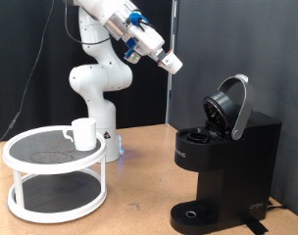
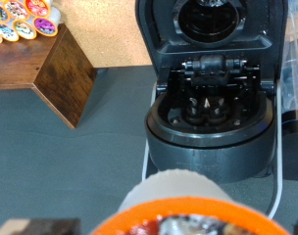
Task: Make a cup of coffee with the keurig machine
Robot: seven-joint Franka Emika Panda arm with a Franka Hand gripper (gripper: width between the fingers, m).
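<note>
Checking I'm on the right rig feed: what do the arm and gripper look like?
A white, rounded-jointed arm on a stout white base, with dark seams between segments. Near the wrist sit blue parts and a white camera block. The gripper looks white and holds an orange-lidded pod. Dark cables hang behind it.

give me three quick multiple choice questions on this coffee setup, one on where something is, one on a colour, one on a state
1. Where is the cup?
A. on the drip tray
B. on the top shelf of the white two-tier stand
C. on the wooden table

2. What colour is the keurig machine?
A. black
B. red
C. white

3. How is the machine's lid?
A. shut
B. raised open
C. missing

Answers:
1 B, in the exterior view the cup stands on the stand's upper mesh shelf.
2 A, body and lid are black.
3 B, the lid tilts up and the wrist view shows the open pod chamber.
The gripper is up in the air, above the machine's left.
</note>
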